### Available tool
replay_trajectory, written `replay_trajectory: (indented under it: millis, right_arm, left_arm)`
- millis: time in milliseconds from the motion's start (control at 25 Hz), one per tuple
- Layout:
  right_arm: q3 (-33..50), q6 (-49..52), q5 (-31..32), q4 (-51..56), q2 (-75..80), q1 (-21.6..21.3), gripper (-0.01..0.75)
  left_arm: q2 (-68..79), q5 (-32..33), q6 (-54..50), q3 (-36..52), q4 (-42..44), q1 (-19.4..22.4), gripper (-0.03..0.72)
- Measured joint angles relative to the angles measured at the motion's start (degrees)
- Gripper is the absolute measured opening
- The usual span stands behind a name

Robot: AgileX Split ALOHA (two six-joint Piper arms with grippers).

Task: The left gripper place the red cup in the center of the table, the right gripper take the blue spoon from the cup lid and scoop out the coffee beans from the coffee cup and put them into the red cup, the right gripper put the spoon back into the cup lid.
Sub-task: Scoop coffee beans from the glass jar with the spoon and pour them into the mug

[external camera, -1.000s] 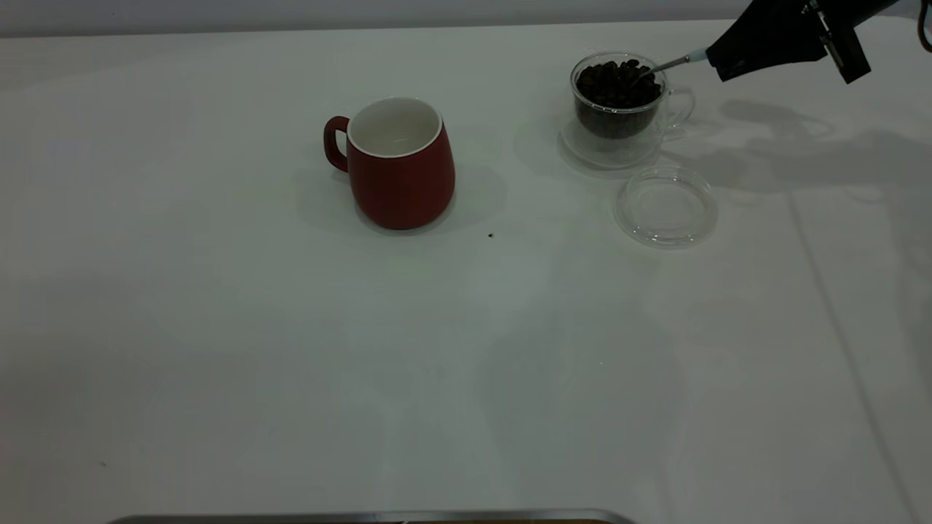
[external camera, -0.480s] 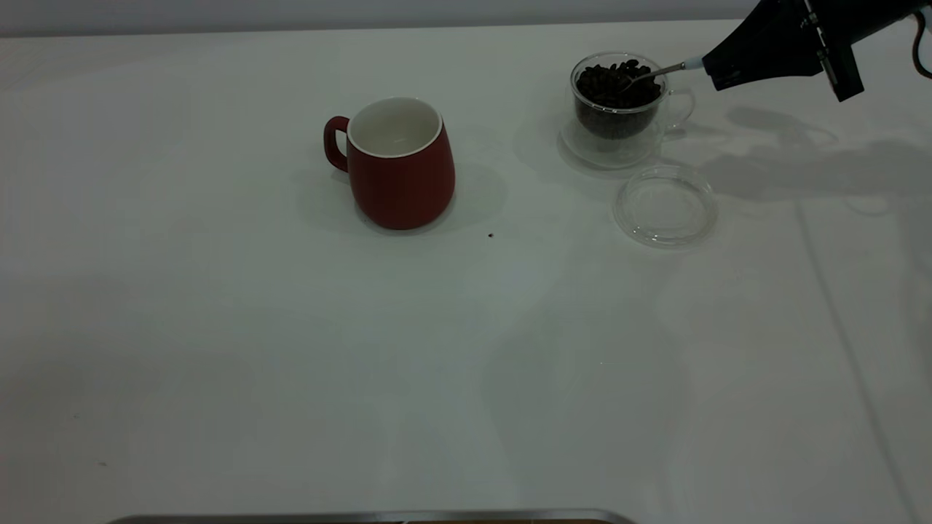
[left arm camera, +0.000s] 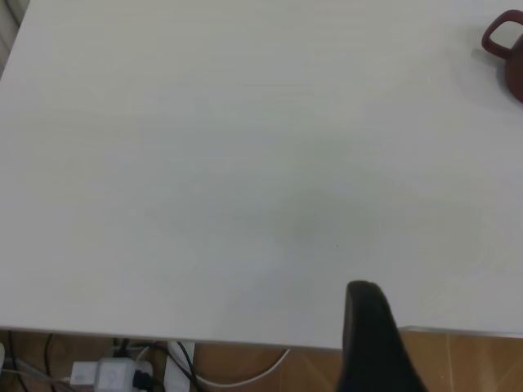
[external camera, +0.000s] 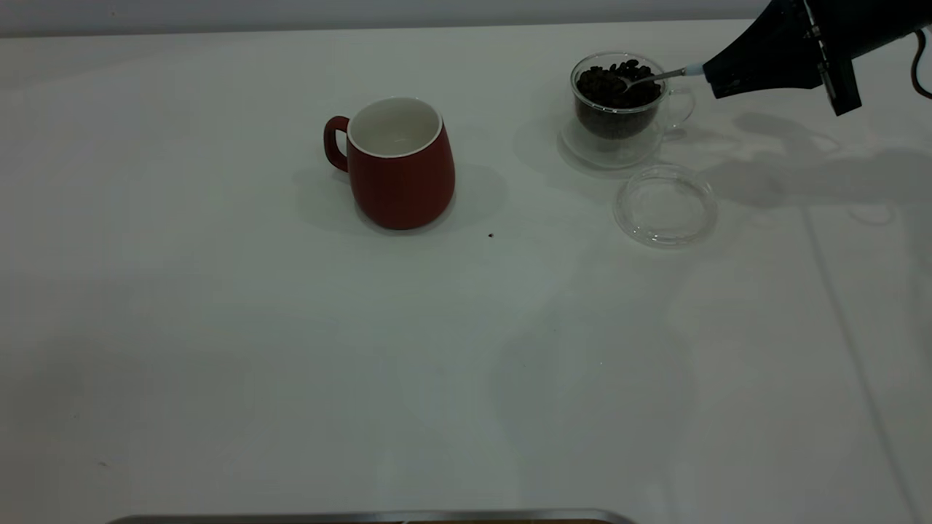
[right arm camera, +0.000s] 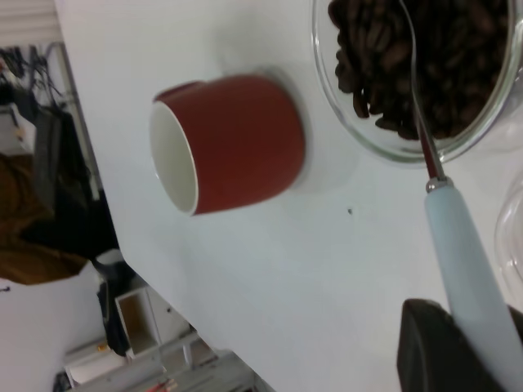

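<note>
Your right pincer (external camera: 717,73), clamped on the blue spoon (external camera: 666,74), still has its bowl among the coffee beans (external camera: 617,81), so the scoop isn't finished yet.

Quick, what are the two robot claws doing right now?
Right gripper: shut on the spoon, its bowl in the beans.
Left gripper: off by the table edge, holding nothing seen; open or shut cannot be told.

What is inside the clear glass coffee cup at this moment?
The coffee cup holds a heap of coffee beans. The metal bowl of the blue spoon, held by the right tool, reaches in among them. The beans hide the cup's bottom.
</note>
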Motion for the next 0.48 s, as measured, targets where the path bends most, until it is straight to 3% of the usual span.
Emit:
replay_trajectory:
  millis: [480]
  right_arm:
    - [0.18,-0.79,-0.05,0.99,0.0,-0.96,0.097]
  left_arm:
    - [0.0,0.0,-0.04,0.0,0.0,0.0,0.5]
